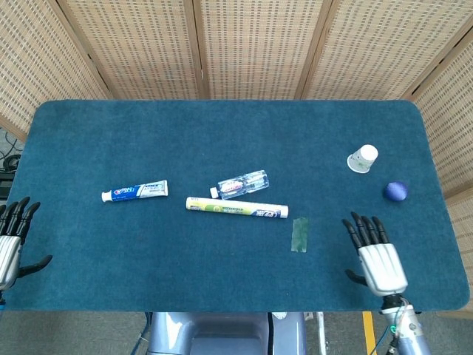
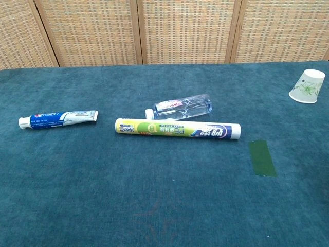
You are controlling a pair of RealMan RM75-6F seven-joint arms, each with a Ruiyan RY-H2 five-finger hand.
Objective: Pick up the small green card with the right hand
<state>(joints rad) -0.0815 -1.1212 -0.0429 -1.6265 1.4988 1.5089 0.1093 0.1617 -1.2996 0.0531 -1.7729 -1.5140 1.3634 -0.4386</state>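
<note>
The small green card lies flat on the blue table cloth, just right of the long yellow tube's cap; the chest view shows the card at the right. My right hand hovers over the table's front right, to the right of the card and apart from it, fingers spread and holding nothing. At the front left edge my left hand is open and empty. Neither hand appears in the chest view.
A long yellow tube, a small clear bottle and a blue-white toothpaste tube lie mid-table. An upside-down paper cup and a blue ball sit at the right. Woven screens stand behind the table.
</note>
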